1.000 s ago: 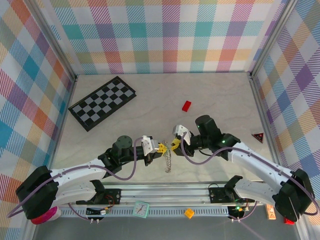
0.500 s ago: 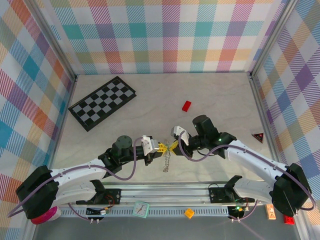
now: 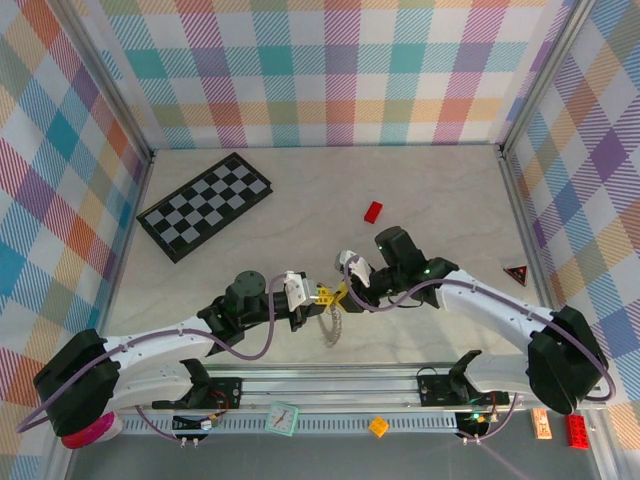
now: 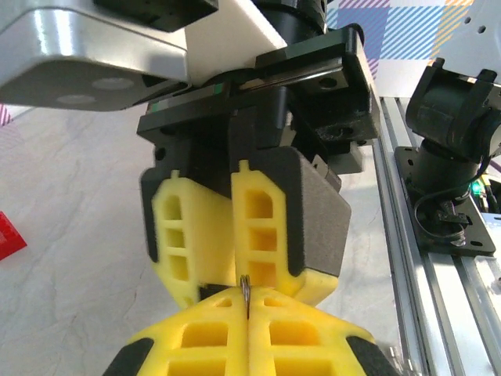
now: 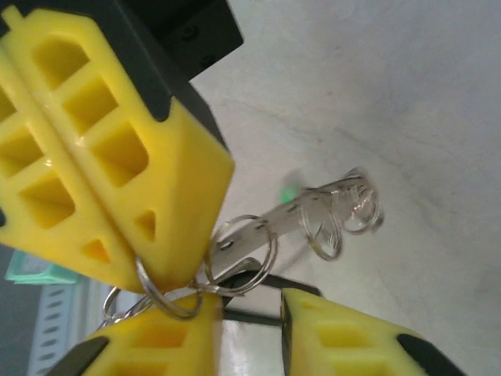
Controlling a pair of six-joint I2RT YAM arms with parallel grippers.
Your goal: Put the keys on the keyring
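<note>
With the left end effector clamped on the keyring, the right end effector, jaws apart, should approach squarely without tugging.

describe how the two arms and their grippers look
The left arm and right arm each have white links between rounded black joints, with a purple cable looping alongside. The left gripper and right gripper have white housings and chunky yellow fingers with rectangular cut-outs and dark grey outer pads.
</note>
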